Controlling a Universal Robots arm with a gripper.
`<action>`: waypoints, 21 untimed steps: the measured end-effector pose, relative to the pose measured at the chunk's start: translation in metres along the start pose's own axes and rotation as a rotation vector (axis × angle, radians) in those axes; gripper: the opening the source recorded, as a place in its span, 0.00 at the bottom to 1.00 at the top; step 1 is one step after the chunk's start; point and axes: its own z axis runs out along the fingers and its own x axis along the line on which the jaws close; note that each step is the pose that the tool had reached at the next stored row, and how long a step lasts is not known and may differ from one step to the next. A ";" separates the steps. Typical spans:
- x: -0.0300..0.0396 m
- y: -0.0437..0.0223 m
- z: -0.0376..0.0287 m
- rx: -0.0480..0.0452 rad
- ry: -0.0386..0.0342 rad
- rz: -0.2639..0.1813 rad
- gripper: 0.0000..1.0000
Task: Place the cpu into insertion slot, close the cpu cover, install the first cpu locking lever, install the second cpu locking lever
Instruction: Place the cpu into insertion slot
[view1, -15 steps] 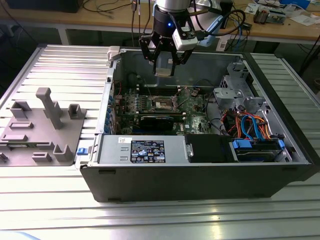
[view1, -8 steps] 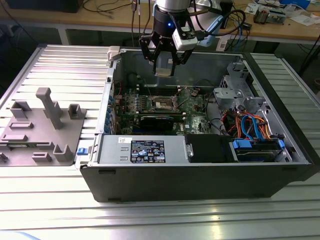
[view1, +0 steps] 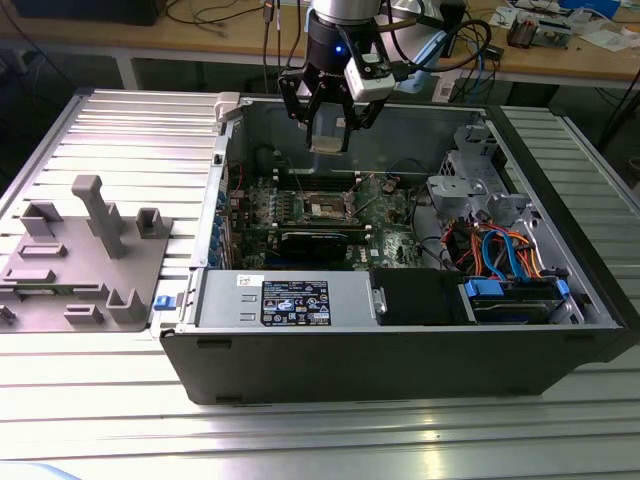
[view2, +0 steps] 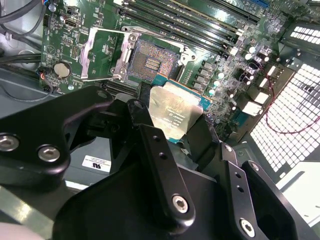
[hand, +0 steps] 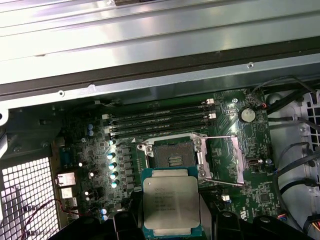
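Note:
My gripper (view1: 329, 138) hangs inside the open computer case, above the green motherboard (view1: 385, 215), and is shut on the cpu (view1: 328, 143). In both wrist views the cpu (view2: 175, 112) (hand: 171, 200) shows its silver top face, pinched at its edges between the black fingers (view2: 155, 150). The insertion slot (hand: 173, 155) (view2: 152, 60) (view1: 330, 207) lies bare below it, dark with gold-grey contacts. The cpu cover (hand: 220, 160) (view2: 102, 52) is swung open and stands raised beside the slot. Thin wire locking levers (hand: 220, 137) stand unlatched along the cover.
Long memory slots (hand: 160, 120) run beside the socket. A long black card (view1: 318, 240) sits nearer the power supply (view1: 285, 300). Coloured cables (view1: 495, 250) and a drive cage (view1: 470, 185) fill the case's right end. A grey fixture (view1: 85, 255) stands on the ribbed table (view1: 130, 130).

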 end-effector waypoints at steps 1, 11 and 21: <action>0.0000 0.0000 0.0000 0.0000 0.0000 0.000 0.54; 0.0000 0.0000 0.0000 -0.0001 0.0000 0.006 0.54; 0.0000 0.0000 0.0000 -0.0002 -0.0002 0.016 0.54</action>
